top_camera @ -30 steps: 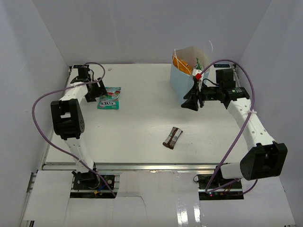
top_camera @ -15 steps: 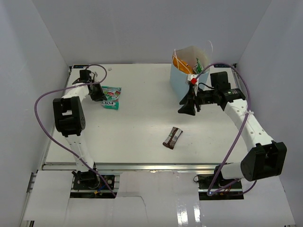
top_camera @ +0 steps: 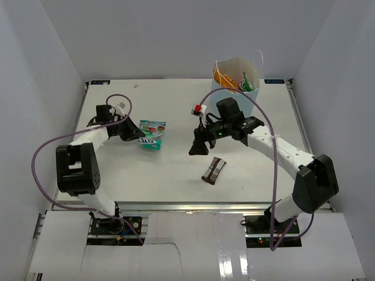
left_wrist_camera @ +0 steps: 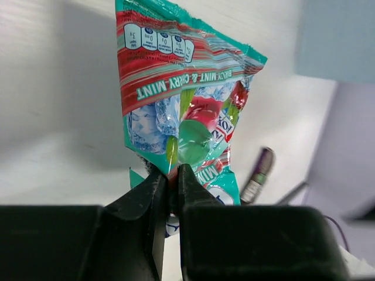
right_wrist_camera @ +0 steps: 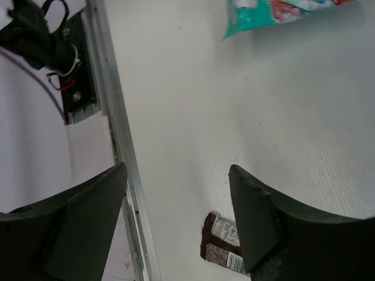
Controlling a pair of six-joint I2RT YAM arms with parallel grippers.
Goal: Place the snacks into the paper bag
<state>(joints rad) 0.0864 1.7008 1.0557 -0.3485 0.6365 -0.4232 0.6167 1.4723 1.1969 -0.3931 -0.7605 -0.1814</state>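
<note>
my left gripper (left_wrist_camera: 170, 181) pinches the pouch (left_wrist_camera: 181, 111) by one side edge only, so it could slip out before the bag (top_camera: 234, 79) — right gripper (right_wrist_camera: 176, 202) wide open, empty, near the bar (right_wrist_camera: 225, 254).

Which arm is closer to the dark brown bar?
Right arm: its open jaws hang close by the dark brown bar. Left arm is far off, jaws shut on the mint pouch.
</note>
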